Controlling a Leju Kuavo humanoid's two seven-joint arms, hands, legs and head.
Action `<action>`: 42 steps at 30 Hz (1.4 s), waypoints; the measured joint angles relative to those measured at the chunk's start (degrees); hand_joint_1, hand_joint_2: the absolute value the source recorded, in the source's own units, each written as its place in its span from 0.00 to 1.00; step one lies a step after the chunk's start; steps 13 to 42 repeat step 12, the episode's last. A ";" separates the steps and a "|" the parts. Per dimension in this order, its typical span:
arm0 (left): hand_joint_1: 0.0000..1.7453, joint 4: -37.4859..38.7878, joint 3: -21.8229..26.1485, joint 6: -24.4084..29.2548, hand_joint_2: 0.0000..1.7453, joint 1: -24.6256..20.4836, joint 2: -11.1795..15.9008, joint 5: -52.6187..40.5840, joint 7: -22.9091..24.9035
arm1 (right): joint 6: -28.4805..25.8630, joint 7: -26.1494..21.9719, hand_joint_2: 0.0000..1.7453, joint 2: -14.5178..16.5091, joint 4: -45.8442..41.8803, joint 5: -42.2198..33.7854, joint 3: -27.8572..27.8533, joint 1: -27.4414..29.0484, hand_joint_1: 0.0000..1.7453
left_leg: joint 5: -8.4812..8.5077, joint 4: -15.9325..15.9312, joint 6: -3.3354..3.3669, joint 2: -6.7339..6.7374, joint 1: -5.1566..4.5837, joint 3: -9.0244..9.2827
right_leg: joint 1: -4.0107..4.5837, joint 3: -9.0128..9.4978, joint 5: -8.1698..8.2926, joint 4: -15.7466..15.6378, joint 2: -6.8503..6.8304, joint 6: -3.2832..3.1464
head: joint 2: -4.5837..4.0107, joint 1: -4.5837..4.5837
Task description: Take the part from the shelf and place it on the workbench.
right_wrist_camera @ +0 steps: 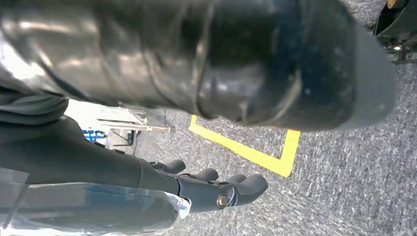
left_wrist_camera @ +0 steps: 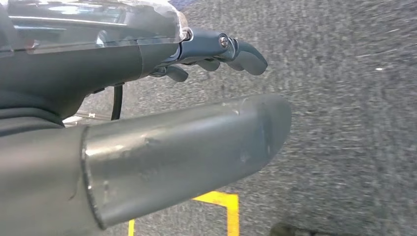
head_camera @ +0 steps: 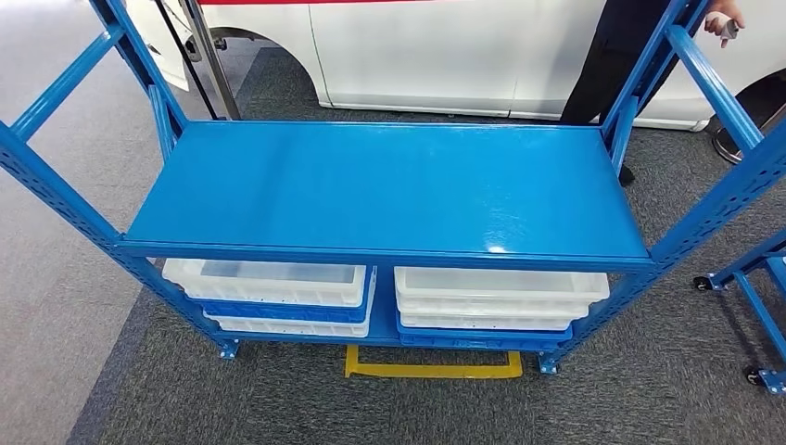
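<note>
From the head camera I am looking down on a blue metal shelf (head_camera: 389, 190) standing on grey carpet (head_camera: 649, 389). Its upper deck is a bare glossy blue sheet, and I cannot pick out the part on it or anywhere else. On the lower level sit two stacks of shallow trays: a white tray on the left (head_camera: 269, 280) resting on a blue one and another white one, and a white tray on the right (head_camera: 500, 287) on further white and blue trays. What lies inside them I cannot tell from this angle. A yellow floor marking (head_camera: 431, 369) shows on the carpet just in front of the shelf's lower edge. Behind the shelf is the white body of a car (head_camera: 417, 51), and a person in dark trousers (head_camera: 602, 65) stands beside the shelf's right rear post, one hand near the upright. A second blue frame on castors (head_camera: 755, 306) stands off to the right.

My left hand (left_wrist_camera: 187, 98) hangs over the carpet, thumb thick and close to the lens, darker fingers (left_wrist_camera: 246, 54) extended and lying side by side, holding nothing; the picture is blurred, so the finger spread is only roughly readable. My right hand (right_wrist_camera: 206, 147) also hangs above the carpet near the yellow marking, its fingers (right_wrist_camera: 236, 187) stretched out together, the thumb well apart from them, and nothing in its grasp
</note>
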 joint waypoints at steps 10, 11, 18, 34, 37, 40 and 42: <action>0.00 0.00 0.00 0.45 0.00 0.05 -0.04 -0.42 0.28 | -0.01 -0.02 0.00 0.05 0.08 0.08 0.00 -0.39 0.00 | 1.45 -11.38 3.19 0.15 -0.22 7.40 | -0.03 -3.75 -3.20 10.04 0.08 2.75 | 0.00 0.13; 0.00 0.00 0.00 0.59 0.00 -0.02 -0.04 -0.55 0.32 | -0.01 -0.03 0.00 0.05 0.08 0.11 0.00 -0.39 0.00 | 1.08 -11.42 3.37 0.12 -0.23 7.80 | -0.06 -6.26 -4.90 13.29 0.08 2.86 | 0.00 0.13; 0.00 0.00 0.00 0.65 0.00 -0.05 -0.04 -0.62 0.33 | -0.01 -0.03 0.00 0.05 0.08 0.13 0.00 -0.39 0.00 | 0.88 -11.42 3.43 0.10 -0.23 7.98 | -0.08 -7.54 -5.91 14.88 0.08 2.89 | 0.00 0.13; 0.00 0.00 0.00 0.65 0.00 -0.05 -0.04 -0.62 0.33 | -0.01 -0.03 0.00 0.05 0.08 0.13 0.00 -0.39 0.00 | 0.88 -11.42 3.43 0.10 -0.23 7.98 | -0.08 -7.54 -5.91 14.88 0.08 2.89 | 0.00 0.13; 0.00 0.00 0.00 0.65 0.00 -0.05 -0.04 -0.62 0.33 | -0.01 -0.03 0.00 0.05 0.08 0.13 0.00 -0.39 0.00 | 0.88 -11.42 3.43 0.10 -0.23 7.98 | -0.08 -7.54 -5.91 14.88 0.08 2.89 | 0.00 0.13; 0.00 0.00 0.00 0.65 0.00 -0.05 -0.04 -0.62 0.33 | -0.01 -0.03 0.00 0.05 0.08 0.13 0.00 -0.39 0.00 | 0.88 -11.42 3.43 0.10 -0.23 7.98 | -0.08 -7.54 -5.91 14.88 0.08 2.89 | 0.00 0.13; 0.00 0.00 0.00 0.65 0.00 -0.05 -0.04 -0.62 0.33 | -0.01 -0.03 0.00 0.05 0.08 0.13 0.00 -0.39 0.00 | 0.88 -11.42 3.43 0.10 -0.23 7.98 | -0.08 -7.54 -5.91 14.88 0.08 2.89 | 0.00 0.13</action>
